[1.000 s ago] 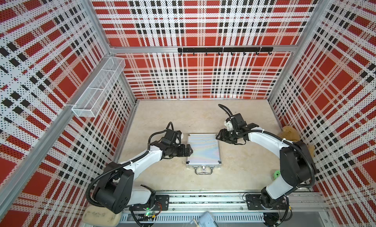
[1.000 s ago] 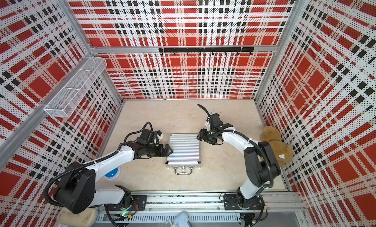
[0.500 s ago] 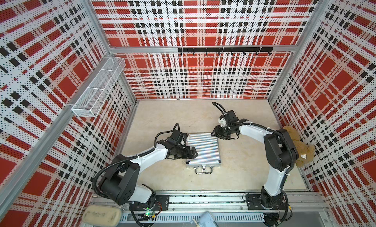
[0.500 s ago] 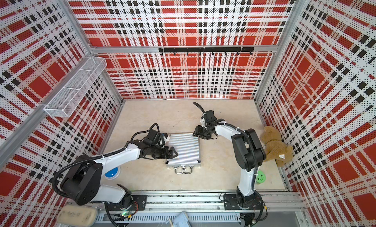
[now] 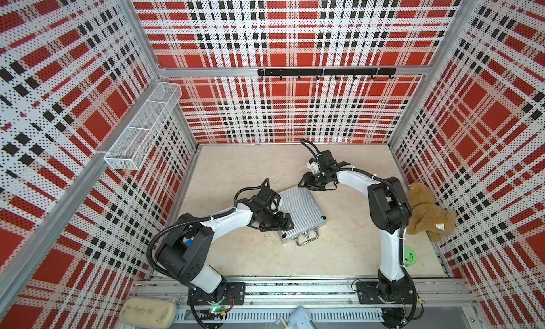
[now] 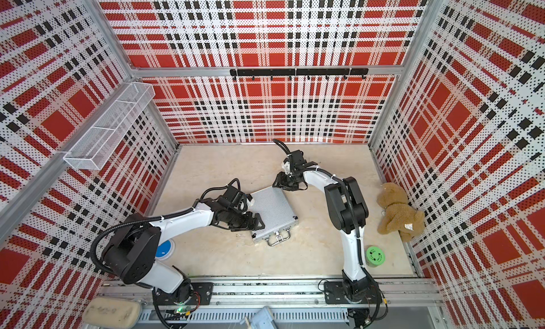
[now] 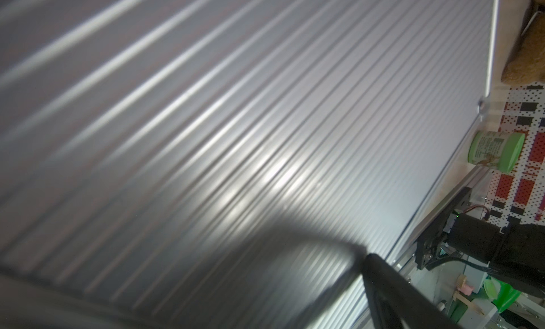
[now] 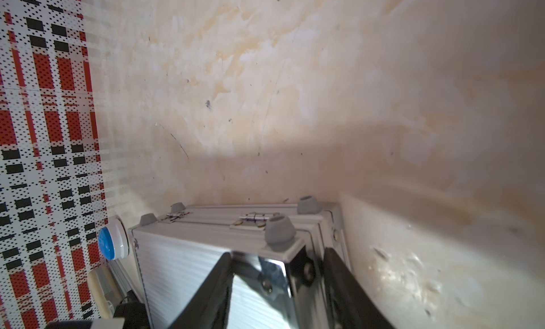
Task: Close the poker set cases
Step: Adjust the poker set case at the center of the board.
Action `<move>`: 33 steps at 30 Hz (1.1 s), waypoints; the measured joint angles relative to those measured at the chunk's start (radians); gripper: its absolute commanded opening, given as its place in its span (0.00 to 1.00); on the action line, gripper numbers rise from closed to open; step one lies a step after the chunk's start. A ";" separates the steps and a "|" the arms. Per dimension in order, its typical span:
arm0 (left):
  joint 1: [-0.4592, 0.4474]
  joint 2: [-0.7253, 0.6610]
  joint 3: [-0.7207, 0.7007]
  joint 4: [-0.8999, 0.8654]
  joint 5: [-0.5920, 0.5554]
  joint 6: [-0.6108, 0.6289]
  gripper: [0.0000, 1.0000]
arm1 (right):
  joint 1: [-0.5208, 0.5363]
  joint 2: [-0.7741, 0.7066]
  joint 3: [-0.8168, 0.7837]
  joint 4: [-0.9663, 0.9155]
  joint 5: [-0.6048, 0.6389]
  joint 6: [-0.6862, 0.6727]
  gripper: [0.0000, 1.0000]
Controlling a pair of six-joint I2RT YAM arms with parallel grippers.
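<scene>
The poker set case [image 5: 306, 212] [image 6: 274, 209] is a silver ribbed case lying shut and flat on the table, turned askew. Its handle [image 5: 306, 239] points toward the front rail. My left gripper [image 5: 284, 223] [image 6: 255, 223] is open, its fingers spread low over the lid's near left part. The ribbed lid [image 7: 265, 121] fills the left wrist view, where only one finger [image 7: 398, 292] shows clearly. My right gripper [image 5: 308, 184] [image 8: 278, 254] straddles the case's far right corner beside the hinges. One finger lies on the lid and the other against the side.
A brown teddy bear [image 5: 424, 212] lies against the right wall, with a green jar [image 5: 410, 255] in front of it. A blue and white disc [image 6: 163, 249] sits under the left arm. A wire basket [image 5: 141, 130] hangs on the left wall and a hook rail [image 5: 324, 72] on the back wall.
The case has turned on the table from square to askew. My right gripper moved left onto its far corner and narrowed. My left gripper slid further over the lid.
</scene>
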 measured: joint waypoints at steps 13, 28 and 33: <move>0.011 -0.029 0.049 -0.077 0.011 0.046 0.96 | -0.068 -0.132 -0.083 -0.048 0.054 -0.006 0.59; 0.212 0.050 0.428 -0.293 -0.091 0.311 0.93 | 0.077 -0.742 -0.700 0.084 0.146 0.330 0.59; 0.212 0.195 0.552 -0.312 -0.101 0.382 0.88 | 0.183 -0.856 -0.845 0.139 0.208 0.461 0.59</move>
